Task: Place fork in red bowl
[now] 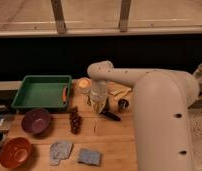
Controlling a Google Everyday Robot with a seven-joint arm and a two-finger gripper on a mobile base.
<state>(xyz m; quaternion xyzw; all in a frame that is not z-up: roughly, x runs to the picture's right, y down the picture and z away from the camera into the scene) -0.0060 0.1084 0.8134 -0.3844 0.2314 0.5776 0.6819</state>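
1. The gripper (99, 104) is seen hanging from the big white arm (159, 110) over the middle of the tabletop (119, 145), with a black-handled utensil (112, 115) just beside it.
2. Whether the gripper is open or closed cannot be told. The fork is in its hold.
3. The fork (95, 126) is made out as a thin pale sliver held above the tabletop. It lies just on the camera's side of the gripper, below it in the picture, and is held by it.
4. The fork's long axis is seen to run almost straight toward and away from the camera, so one end points at the gripper. The fork is judged to be already grasped, with no drop called for.
5. The red bowl (14, 152) is found at the near corner on the picture's left, well apart from the fork. A cluster of dark grapes (74, 120), a purple bowl (35, 121) and a grey cloth (60, 150) lie between them or near that line.
6. The gripper's tip is lost against the clutter behind it. Which end of the fork bears the tines cannot be told. The right of the tabletop is covered by the arm.
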